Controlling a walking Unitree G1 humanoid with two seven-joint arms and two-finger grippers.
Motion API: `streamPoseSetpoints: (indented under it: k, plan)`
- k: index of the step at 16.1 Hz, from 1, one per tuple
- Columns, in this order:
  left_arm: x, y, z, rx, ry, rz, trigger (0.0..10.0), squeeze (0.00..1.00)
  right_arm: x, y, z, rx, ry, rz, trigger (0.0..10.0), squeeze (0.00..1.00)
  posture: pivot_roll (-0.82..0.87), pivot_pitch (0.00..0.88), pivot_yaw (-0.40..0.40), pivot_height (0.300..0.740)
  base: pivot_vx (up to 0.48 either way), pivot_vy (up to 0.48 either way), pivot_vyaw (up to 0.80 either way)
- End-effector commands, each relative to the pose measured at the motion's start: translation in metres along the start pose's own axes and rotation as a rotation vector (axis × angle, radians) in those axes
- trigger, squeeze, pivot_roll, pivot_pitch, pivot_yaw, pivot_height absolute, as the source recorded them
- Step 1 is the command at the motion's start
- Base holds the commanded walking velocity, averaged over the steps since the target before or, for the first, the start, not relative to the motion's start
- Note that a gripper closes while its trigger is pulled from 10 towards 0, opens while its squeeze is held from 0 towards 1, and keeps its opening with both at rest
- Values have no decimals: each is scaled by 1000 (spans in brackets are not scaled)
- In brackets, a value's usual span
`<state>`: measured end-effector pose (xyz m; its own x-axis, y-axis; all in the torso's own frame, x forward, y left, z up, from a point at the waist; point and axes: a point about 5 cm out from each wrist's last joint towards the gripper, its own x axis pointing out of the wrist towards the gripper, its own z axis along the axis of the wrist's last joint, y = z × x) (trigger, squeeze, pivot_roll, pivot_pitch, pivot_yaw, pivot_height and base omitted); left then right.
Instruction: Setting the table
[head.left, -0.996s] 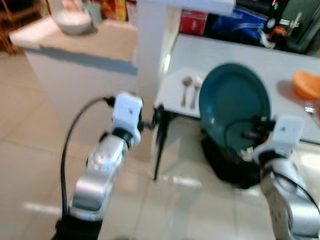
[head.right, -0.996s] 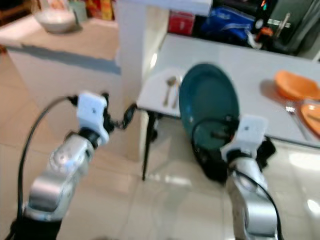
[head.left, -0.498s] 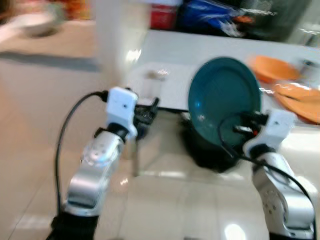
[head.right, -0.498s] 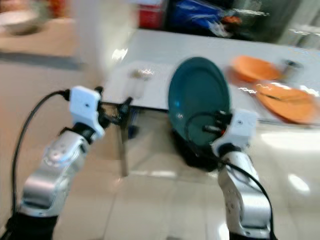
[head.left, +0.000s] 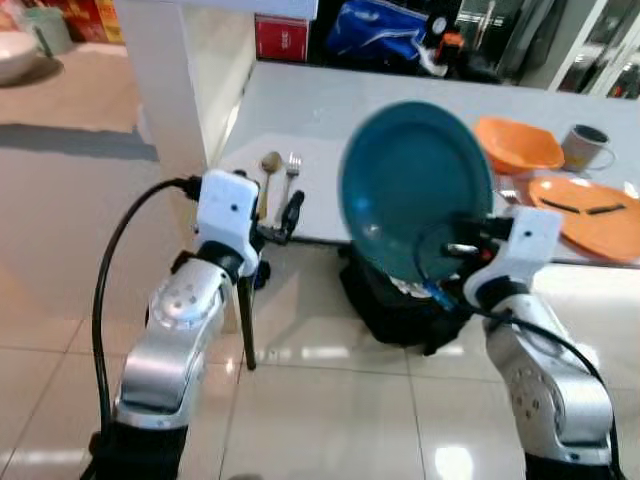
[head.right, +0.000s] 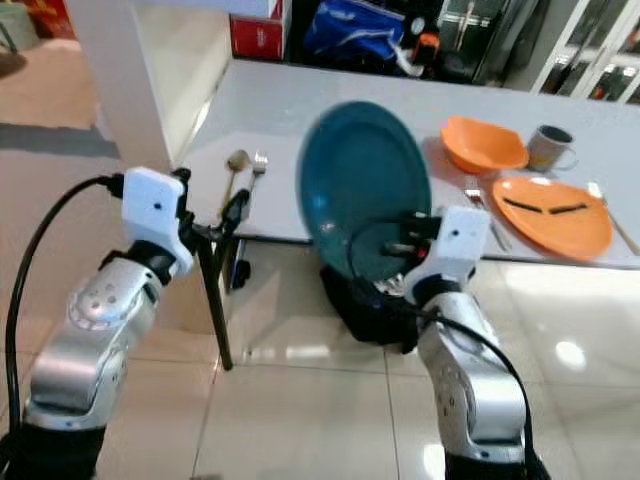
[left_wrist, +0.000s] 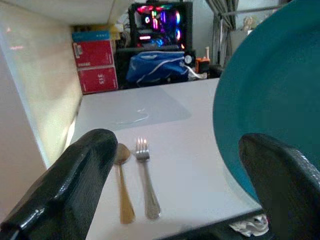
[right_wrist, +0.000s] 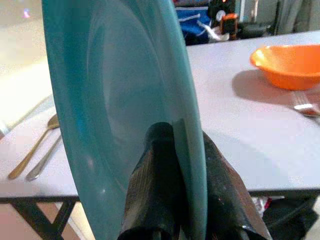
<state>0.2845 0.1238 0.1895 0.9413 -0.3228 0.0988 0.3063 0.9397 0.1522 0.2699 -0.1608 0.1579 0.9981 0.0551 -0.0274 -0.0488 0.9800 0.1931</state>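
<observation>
**Teal plate carried upright to the table**

Our right gripper (right_wrist: 175, 175) pinches the teal plate (head.left: 415, 190) by its lower rim, holding it on edge before the white table (head.left: 330, 105), likely to clear the edge. Our left gripper (left_wrist: 175, 180) hovers with fingers spread near the spoon (head.left: 269, 170) and fork (head.left: 290, 172), where the plate belongs beside them.
</observation>
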Motion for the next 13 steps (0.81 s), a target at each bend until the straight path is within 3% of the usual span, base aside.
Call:
streamPoseSetpoints:
  k: [1,4,9,13]
  plan:
    - [1,-8,1,-5,0,-30,10000,0,-3,-11,4,-6,-6,-30,10000,0,64,57,-65,740,480,0,0]
    - [0,-6,1,5,5,-25,10000,0,-3,-7,1,81,22,-3,10000,0,64,60,-64,740,480,0,0]
    - [-4,-6,2,26,10,-34,10000,0,-5,-10,4,144,31,-12,10000,0,65,75,-63,740,474,0,0]
    - [-13,-17,5,32,-19,-174,10000,0,1,-16,3,348,152,33,10000,0,66,82,-59,740,0,0,0]
